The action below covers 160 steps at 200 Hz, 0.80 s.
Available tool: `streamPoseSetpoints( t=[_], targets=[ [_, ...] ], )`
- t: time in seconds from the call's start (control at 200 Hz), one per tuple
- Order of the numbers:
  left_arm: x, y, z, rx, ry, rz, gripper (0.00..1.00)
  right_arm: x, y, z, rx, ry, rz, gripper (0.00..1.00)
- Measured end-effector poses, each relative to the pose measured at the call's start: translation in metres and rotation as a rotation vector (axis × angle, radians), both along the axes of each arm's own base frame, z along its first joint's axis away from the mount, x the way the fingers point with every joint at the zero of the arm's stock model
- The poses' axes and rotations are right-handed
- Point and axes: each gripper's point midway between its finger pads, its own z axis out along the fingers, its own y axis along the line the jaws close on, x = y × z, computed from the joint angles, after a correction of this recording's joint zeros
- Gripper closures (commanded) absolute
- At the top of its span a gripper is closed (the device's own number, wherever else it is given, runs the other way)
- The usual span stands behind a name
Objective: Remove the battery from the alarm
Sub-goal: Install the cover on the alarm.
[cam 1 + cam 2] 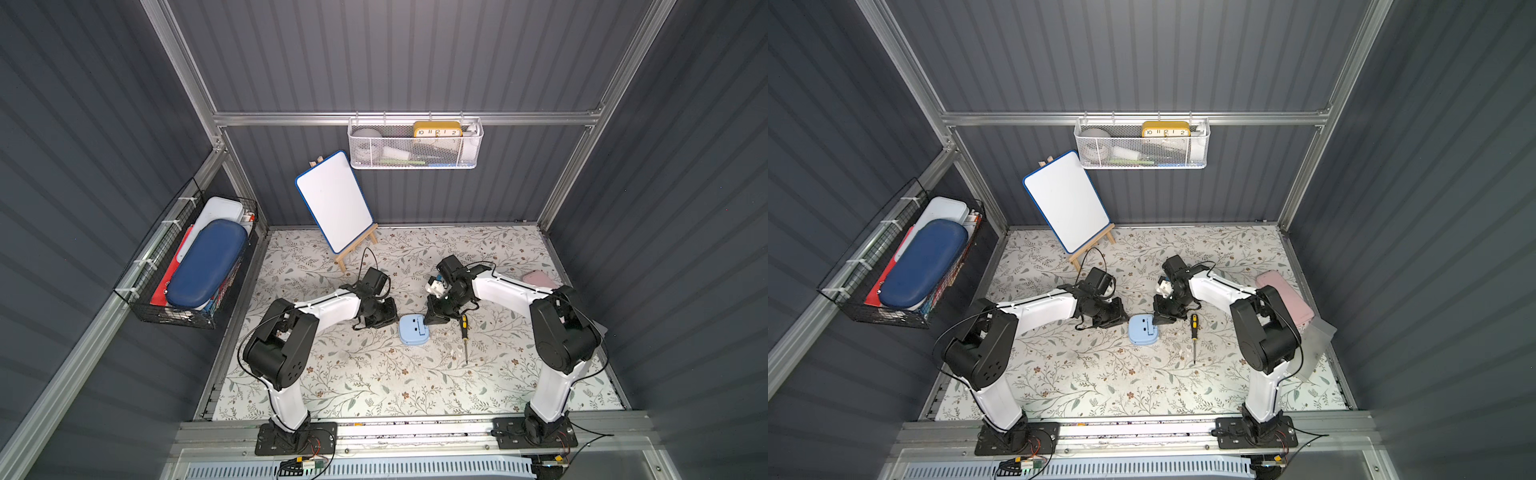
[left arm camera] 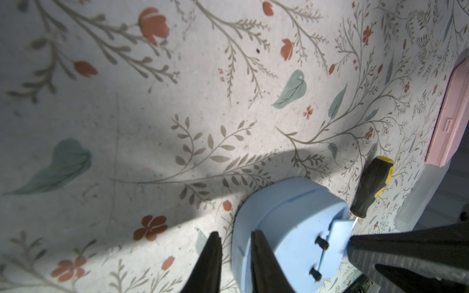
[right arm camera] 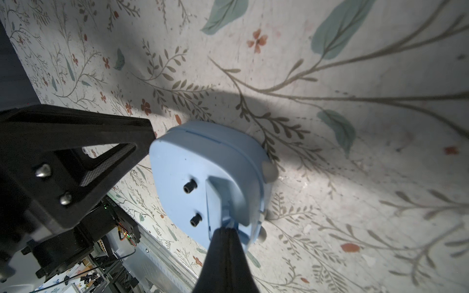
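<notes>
Floral tabletop | alarm lies face down mid-table, blue back up, battery compartment open, battery hidden | left gripper slightly parted at alarm's edge, grip unclear | right gripper closed, tips at open compartment | screwdriver just beside | whiteboard behind
</notes>
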Motion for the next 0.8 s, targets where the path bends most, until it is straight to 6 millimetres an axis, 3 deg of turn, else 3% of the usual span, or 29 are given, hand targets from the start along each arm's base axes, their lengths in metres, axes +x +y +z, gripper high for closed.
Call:
streamPoseSetpoints(
  t=[0.8],
  targets=[
    [0.0, 0.0, 0.0, 0.0, 0.0, 0.0, 0.74, 0.0007, -0.0001, -0.0009, -0.001, 0.0, -0.01, 1.0]
  ],
)
